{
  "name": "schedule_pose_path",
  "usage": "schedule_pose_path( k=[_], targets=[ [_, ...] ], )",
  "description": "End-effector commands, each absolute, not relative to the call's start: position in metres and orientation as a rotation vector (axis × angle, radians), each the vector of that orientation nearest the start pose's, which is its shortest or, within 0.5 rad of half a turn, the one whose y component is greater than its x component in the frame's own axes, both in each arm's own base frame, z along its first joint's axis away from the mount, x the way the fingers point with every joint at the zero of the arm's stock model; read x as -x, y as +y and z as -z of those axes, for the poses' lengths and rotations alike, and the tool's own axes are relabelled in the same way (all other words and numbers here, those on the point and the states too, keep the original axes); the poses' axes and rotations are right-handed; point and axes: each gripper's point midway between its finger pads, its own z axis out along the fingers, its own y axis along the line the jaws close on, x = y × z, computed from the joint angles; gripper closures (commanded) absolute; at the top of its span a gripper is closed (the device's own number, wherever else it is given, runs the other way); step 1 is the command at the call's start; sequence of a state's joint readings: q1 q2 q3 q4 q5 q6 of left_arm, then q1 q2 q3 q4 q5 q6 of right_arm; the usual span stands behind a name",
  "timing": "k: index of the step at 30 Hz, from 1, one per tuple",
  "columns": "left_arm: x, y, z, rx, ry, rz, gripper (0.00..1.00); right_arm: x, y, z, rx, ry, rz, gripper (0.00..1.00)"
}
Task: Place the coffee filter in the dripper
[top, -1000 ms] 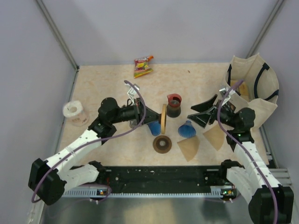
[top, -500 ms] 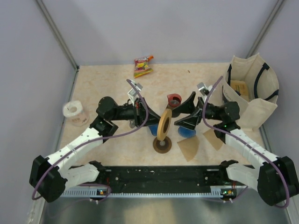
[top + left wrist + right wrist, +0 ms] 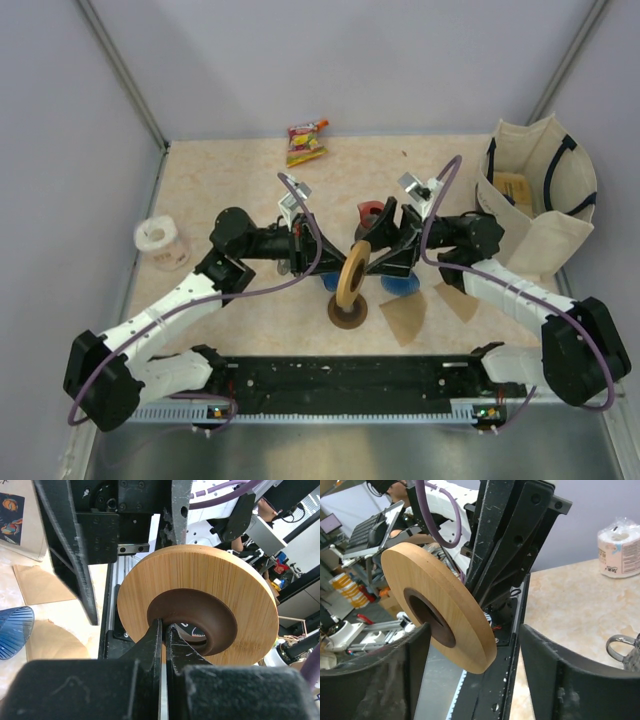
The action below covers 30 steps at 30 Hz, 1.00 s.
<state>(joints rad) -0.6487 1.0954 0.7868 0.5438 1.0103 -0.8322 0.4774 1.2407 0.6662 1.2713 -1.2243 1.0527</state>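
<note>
My left gripper point(image 3: 338, 270) is shut on the brown inner rim of the dripper point(image 3: 352, 278), a wooden ring with a brown funnel, and holds it on edge above the table. The pinch shows in the left wrist view point(image 3: 164, 626), with the dripper point(image 3: 215, 595) filling part of the frame. My right gripper point(image 3: 385, 262) is open with its jaws on either side of the ring's edge point(image 3: 474, 627), not touching the dripper point(image 3: 445, 600). Two brown paper coffee filters point(image 3: 403, 318) point(image 3: 458, 297) lie flat on the table; they also show in the left wrist view point(image 3: 42, 582).
A brown ring point(image 3: 347, 308) lies under the dripper. Two blue cones point(image 3: 402, 282) point(image 3: 328, 279) and a red-brown cup point(image 3: 372, 220) crowd the middle. A snack packet point(image 3: 305, 142) is at the back, a paper roll point(image 3: 160, 243) left, a cloth bag point(image 3: 540, 190) right.
My right arm has swung left from beside the bag until its open jaws straddle the dripper. My left gripper has carried the dripper slightly toward me and tilted it.
</note>
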Motion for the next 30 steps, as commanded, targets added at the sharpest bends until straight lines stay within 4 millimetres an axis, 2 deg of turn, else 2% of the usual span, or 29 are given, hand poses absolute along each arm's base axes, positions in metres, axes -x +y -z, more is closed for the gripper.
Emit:
schedule_pose_path(
  k=[1,3,7,9,11,13,16,18,21,23,26,27,30],
  targets=[
    [-0.132,-0.309,-0.361,-0.930,1.406,1.784,1.00,-0.134,0.277,-0.353,1.156,1.044,-1.720,0.37],
    [-0.133,-0.310,-0.360,-0.925,1.414,1.783,1.00,-0.132,0.276,-0.354,1.159,1.038,-1.718,0.53],
    [-0.136,-0.311,-0.358,-0.908,1.432,1.780,1.00,-0.129,0.275,-0.353,1.167,1.032,-1.713,0.76],
    [-0.139,-0.312,-0.357,-0.890,1.447,1.775,1.00,-0.127,0.274,-0.354,1.173,1.020,-1.705,1.00],
    [-0.141,-0.313,-0.354,-0.884,1.472,1.766,0.99,-0.127,0.274,-0.355,1.173,1.016,-1.701,1.00],
    [-0.146,-0.313,-0.351,-0.868,1.502,1.736,0.75,-0.127,0.274,-0.355,1.171,1.020,-1.704,1.00],
    [-0.155,-0.312,-0.342,-0.824,1.565,1.663,0.63,-0.128,0.274,-0.358,1.157,1.019,-1.705,1.00],
    [-0.162,-0.309,-0.335,-0.784,1.614,1.591,0.37,-0.128,0.273,-0.359,1.149,1.024,-1.709,1.00],
    [-0.181,-0.300,-0.323,-0.678,1.693,1.438,0.23,-0.126,0.273,-0.362,1.143,1.033,-1.713,1.00],
    [-0.194,-0.291,-0.317,-0.591,1.730,1.340,0.10,-0.125,0.272,-0.362,1.141,1.039,-1.709,1.00],
    [-0.212,-0.271,-0.304,-0.451,1.803,1.177,0.06,-0.126,0.272,-0.360,1.145,1.059,-1.687,1.00],
    [-0.216,-0.265,-0.303,-0.415,1.812,1.138,0.02,-0.128,0.272,-0.358,1.151,1.069,-1.668,1.00],
    [-0.217,-0.254,-0.302,-0.378,1.813,1.080,0.01,-0.134,0.272,-0.355,1.159,1.091,-1.580,1.00]
  ],
)
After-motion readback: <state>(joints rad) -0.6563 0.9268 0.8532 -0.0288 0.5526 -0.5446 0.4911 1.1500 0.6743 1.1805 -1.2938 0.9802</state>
